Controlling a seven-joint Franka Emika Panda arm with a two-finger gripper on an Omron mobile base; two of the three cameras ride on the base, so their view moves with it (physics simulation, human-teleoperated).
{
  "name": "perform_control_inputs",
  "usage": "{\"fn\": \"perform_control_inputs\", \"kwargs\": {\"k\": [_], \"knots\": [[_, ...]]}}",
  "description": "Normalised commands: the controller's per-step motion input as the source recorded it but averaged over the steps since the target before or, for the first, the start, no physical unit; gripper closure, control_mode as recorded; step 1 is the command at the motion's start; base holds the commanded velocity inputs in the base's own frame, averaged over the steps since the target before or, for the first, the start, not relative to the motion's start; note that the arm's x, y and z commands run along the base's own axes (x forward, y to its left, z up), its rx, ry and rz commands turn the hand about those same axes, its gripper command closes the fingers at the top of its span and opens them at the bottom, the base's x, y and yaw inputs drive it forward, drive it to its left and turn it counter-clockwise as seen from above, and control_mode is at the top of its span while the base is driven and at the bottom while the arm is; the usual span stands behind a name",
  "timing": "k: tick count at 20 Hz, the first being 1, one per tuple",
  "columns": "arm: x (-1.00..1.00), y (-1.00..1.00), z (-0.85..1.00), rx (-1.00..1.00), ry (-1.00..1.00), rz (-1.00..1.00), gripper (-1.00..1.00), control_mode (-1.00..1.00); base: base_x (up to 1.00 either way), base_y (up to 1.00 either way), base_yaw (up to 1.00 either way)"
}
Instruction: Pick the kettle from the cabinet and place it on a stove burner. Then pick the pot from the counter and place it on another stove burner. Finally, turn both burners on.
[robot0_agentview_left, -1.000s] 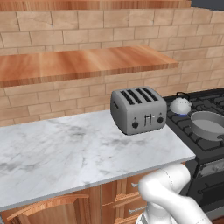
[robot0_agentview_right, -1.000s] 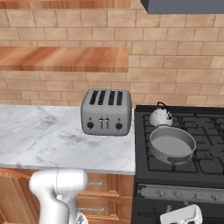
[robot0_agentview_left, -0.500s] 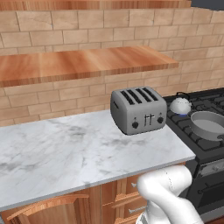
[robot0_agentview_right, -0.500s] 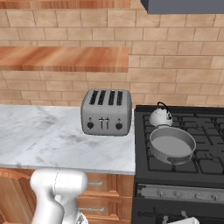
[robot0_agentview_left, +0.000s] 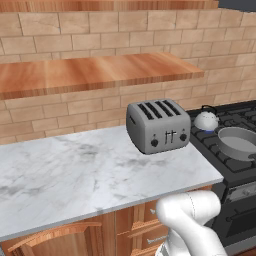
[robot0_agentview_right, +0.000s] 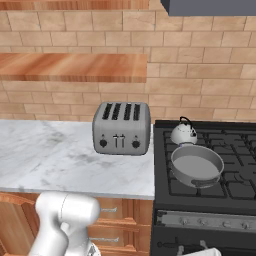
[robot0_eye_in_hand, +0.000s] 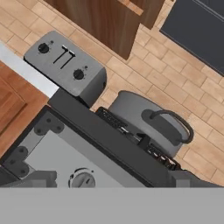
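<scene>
Both vessels are on the stove already: the kettle sits on a rear burner just right of the toaster, and the pot rests on the front burner directly before it, almost touching the kettle. I judge the placing done, so lighting the burners is what remains. My gripper hangs low in front of the stove's face with its fingers spread wide, holding nothing. In the hand view a knob sits between the fingertips. Next I need to line up on that knob, close on it and twist, then repeat for the second burner.
</scene>
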Motion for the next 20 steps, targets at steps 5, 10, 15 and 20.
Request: {"fn": "perform_control_inputs", "kwargs": {"k": [5, 10, 15, 20], "knots": [[-0.02, 0.10, 0.33, 0.03, 0.00, 0.00, -1.00, -1.00, 0.00, 0.00, 0.00], [-0.25, 0.14, 0.06, 0.08, 0.00, 0.03, -1.00, -1.00, 0.00, 0.00, 0.00], [-0.08, 0.21, 0.06, 0.08, 0.00, 0.02, -1.00, -1.00, 0.00, 0.00, 0.00], [-0.03, 0.10, 0.08, 0.07, 0.00, 0.03, -1.00, -1.00, 0.00, 0.00, 0.00]]}}
